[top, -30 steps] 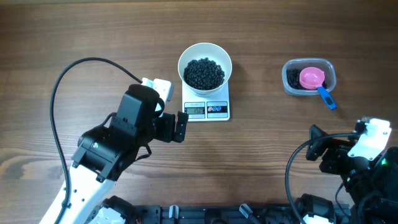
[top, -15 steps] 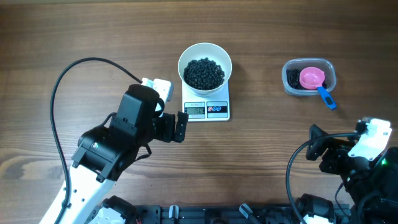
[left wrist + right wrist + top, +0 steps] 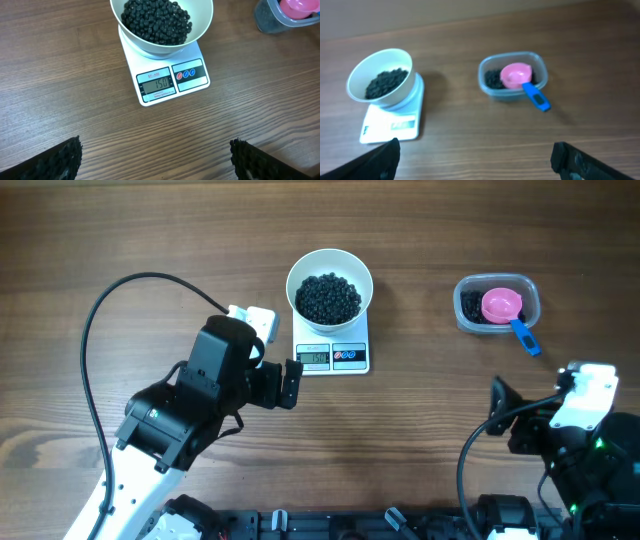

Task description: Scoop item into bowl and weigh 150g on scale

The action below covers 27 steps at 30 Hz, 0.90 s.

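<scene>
At twelve o'clock, round white bowl [image 3: 330, 262] of tiny black beads [image 3: 329, 298] tops flat white scale [image 3: 332, 358] reading 150: seemingly done. Open and empty, left gripper [image 3: 157, 162] and right gripper [image 3: 476, 162] should withdraw.

A clear plastic tub [image 3: 464, 311] sat at the upper right of the overhead frame on the wooden counter [image 3: 150, 230]. A pink scoop [image 3: 502, 305] lay inside it, its blue handle [image 3: 525, 336] jutting over the rim toward the lower right.
</scene>
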{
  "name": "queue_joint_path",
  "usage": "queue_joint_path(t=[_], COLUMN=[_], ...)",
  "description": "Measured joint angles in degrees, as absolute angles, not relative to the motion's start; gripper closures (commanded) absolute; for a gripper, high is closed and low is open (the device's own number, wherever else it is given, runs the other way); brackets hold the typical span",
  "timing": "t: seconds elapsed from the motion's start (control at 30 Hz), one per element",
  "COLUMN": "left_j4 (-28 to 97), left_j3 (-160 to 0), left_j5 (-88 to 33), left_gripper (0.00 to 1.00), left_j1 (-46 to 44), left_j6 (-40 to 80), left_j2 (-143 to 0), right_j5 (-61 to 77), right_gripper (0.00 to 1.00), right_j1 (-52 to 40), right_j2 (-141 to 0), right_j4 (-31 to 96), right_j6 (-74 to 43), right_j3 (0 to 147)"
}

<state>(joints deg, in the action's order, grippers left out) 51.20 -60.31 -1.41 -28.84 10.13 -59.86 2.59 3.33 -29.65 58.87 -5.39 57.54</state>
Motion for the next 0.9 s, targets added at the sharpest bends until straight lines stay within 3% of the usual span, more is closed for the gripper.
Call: queue_joint_path(t=[0.27,0.43,0.9], left_j4=[51.2,51.2,51.2], left_j3=[-60.3,-60.3,-60.3], left_j5=[-1.4,-1.4,-1.4], left_gripper=[0.00,0.00,0.00], left_j1=[-28.8,-28.8,-28.8], left_j6=[10.1,10.1,10.1], left_j2=[-59.9,-59.9,-59.9], right_j5=[-2.9,-1.4,3.4], right_gripper=[0.00,0.00,0.00], right_j1=[2.8,2.8,2.8], right_j2=[-26.2,-17.5,-4.8], right_j4=[42.9,35.3,9.1], right_j6=[-2.7,4.2,7.0], right_j3=[49.0,41.6,16.0])
